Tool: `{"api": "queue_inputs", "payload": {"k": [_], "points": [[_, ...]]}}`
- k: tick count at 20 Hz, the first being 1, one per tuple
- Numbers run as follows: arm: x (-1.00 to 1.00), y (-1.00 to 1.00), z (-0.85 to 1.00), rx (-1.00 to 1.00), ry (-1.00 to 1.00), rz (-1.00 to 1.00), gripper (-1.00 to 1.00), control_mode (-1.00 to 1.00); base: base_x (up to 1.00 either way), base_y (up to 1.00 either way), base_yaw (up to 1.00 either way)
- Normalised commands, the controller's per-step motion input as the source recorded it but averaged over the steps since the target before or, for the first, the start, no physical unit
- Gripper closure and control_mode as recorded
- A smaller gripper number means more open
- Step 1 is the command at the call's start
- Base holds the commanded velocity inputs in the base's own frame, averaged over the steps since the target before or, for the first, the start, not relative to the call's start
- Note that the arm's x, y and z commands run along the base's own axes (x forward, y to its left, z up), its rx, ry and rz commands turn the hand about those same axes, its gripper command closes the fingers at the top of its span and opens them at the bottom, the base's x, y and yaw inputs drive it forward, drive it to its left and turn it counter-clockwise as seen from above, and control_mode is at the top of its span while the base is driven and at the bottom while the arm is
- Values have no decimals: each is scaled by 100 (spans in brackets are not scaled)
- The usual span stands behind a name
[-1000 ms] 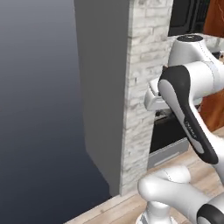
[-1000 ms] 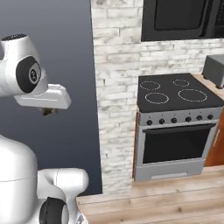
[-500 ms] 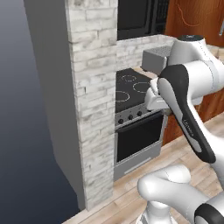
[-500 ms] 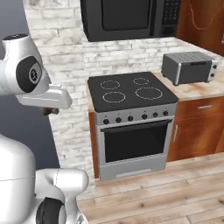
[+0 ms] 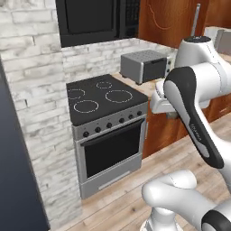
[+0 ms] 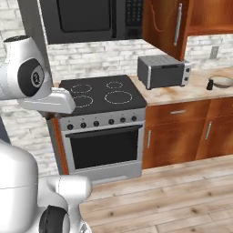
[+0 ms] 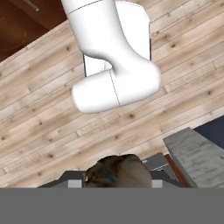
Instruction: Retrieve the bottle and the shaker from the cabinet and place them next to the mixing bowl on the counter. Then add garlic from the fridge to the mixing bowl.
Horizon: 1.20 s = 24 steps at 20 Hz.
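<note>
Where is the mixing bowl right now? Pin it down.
In the right base view the mixing bowl sits on the counter at the far right, with the black shaker just left of it and the toaster oven further left.

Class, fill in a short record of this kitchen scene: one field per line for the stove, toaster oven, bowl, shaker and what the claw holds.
stove: black cooktop, oven below, under the microwave
toaster oven: grey, on the counter right of the stove
bowl: far right on the counter
shaker: black, just left of the bowl
claw: shut on a tan, lumpy thing, likely garlic
floor: pale wood planks
</note>
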Motion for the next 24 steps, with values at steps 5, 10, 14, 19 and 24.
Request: {"api": "queue_inputs", "payload": {"k": [5,10,14,19,24], "points": [[0,0,0,0,0,0,100,100,0,-100,7],[0,0,0,0,0,0,100,100,0,-100,5],[0,0,0,0,0,0,100,100,0,-100,4],[0,0,0,0,0,0,100,100,2,-100,5],[0,0,0,0,0,0,100,100,37,-100,6]]}}
